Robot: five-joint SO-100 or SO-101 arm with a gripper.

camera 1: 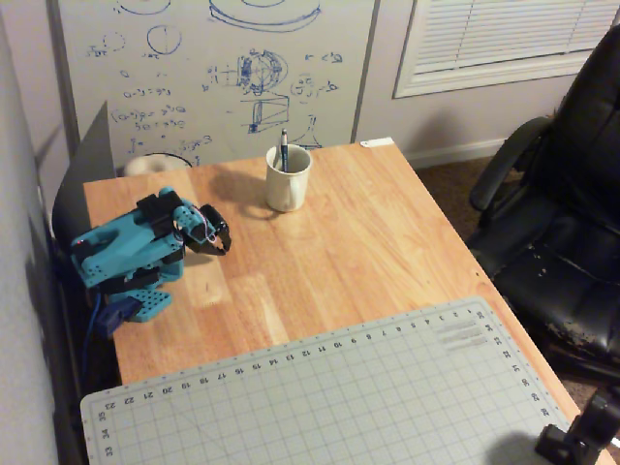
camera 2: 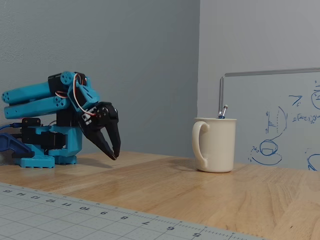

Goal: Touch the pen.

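The pen (camera 1: 283, 148) stands upright in a white mug (camera 1: 288, 181) at the back of the wooden table; in the fixed view only the pen's top (camera 2: 222, 111) pokes above the mug (camera 2: 218, 145). My blue arm sits folded at the table's left side. Its black gripper (camera 1: 225, 245) points down at the tabletop, well left of the mug in both views. The gripper (camera 2: 115, 156) has its fingertips together just above the wood, with nothing held.
A grey cutting mat (camera 1: 329, 397) covers the table's near part. A whiteboard (camera 1: 213, 68) stands behind the table, and a black office chair (camera 1: 562, 213) is to the right. Bare wood lies between gripper and mug.
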